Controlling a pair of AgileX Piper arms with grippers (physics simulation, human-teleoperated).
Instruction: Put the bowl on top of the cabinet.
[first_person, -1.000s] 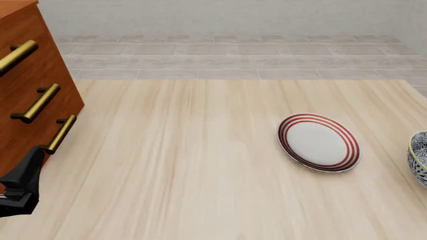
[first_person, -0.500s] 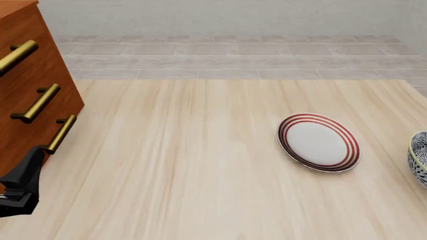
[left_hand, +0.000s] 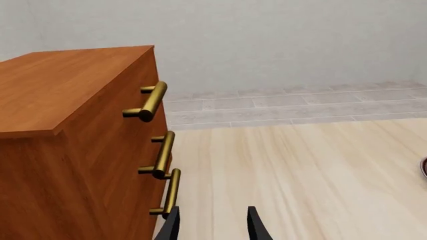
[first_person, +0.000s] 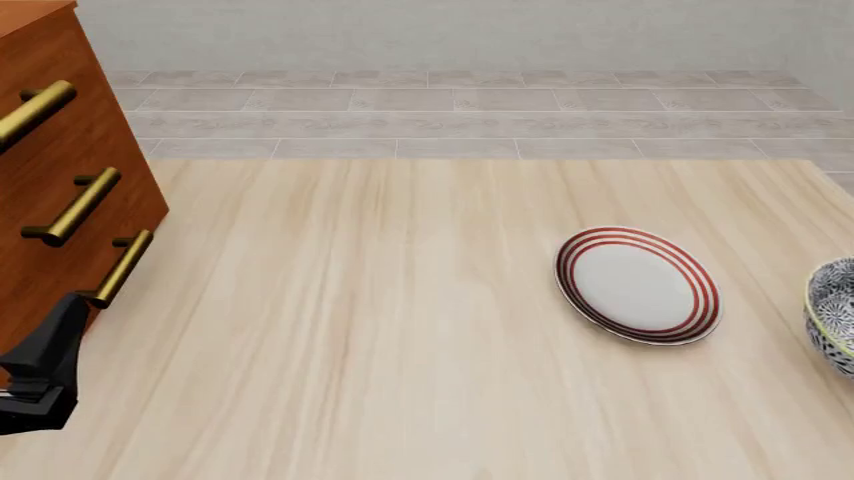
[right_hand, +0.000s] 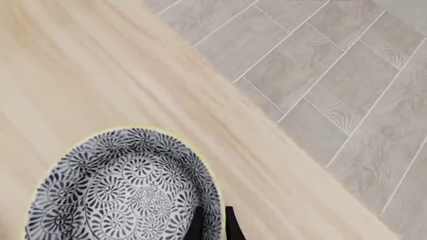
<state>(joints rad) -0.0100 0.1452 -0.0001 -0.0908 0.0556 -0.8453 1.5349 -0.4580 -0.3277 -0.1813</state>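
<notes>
The bowl (right_hand: 127, 185), patterned dark blue and white with a pale rim, fills the lower part of the right wrist view. My right gripper (right_hand: 213, 223) is shut on its rim, one finger inside and one outside. In the front view only part of the bowl (first_person: 833, 315) shows at the right edge, and the right gripper is out of that frame. The reddish-brown cabinet (first_person: 60, 190) with brass handles stands at the far left. My left gripper (left_hand: 212, 226) is open and holds nothing, low beside the cabinet (left_hand: 73, 125) front, and shows as a dark shape (first_person: 43, 365) at the front left.
A flat white plate with red rings (first_person: 638, 285) lies on the wooden table (first_person: 374, 330) just left of the bowl. The table's right edge (right_hand: 267, 130) runs close past the bowl, with grey tiled floor (right_hand: 333, 75) beyond it.
The bowl has shifted slightly left into the front view. The left arm has not moved.
</notes>
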